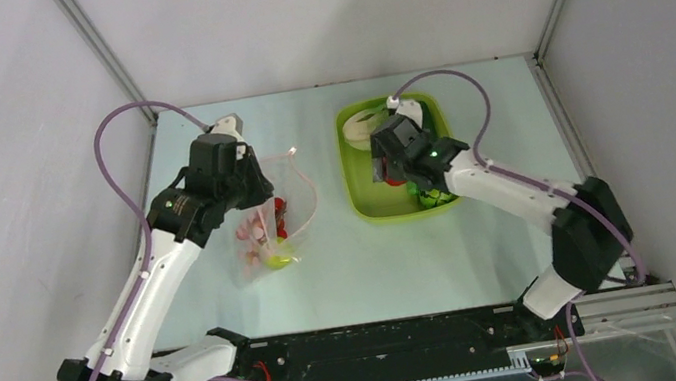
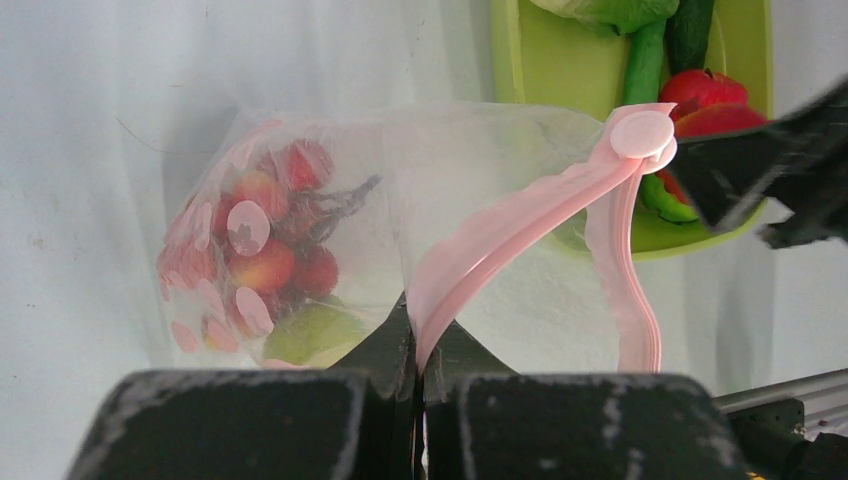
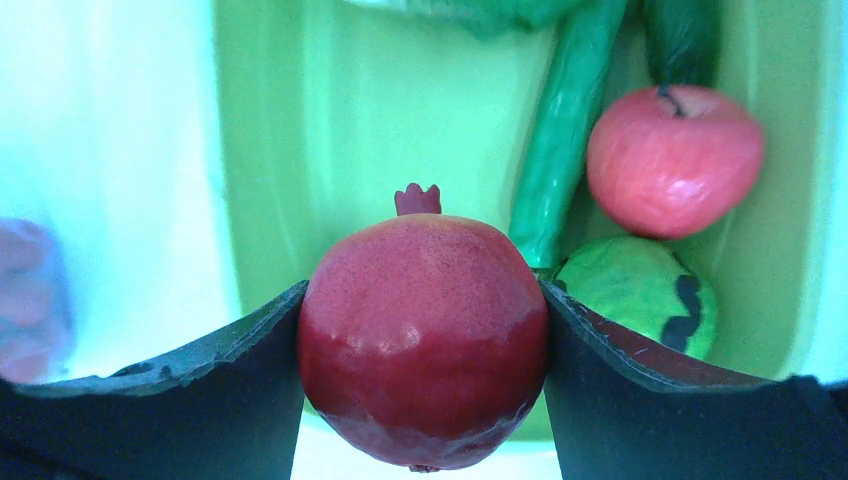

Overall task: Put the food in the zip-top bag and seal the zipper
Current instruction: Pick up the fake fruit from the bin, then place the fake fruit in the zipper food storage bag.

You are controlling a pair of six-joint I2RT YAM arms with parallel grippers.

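Left of the tray (image 1: 365,196), the left gripper (image 2: 418,332) pinches the zip-top bag (image 2: 300,230) by its zipper (image 2: 520,208), jaws shut, mouth apparently facing the tray; above it, the right gripper (image 3: 422,290) clasps a red fruit (image 3: 420,370) between wide jaws.

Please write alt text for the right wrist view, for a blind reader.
The hand grips a round red fruit between two black fingers, over a green tray. Behind it in the tray lie a red apple, a long green vegetable and a striped green ball.
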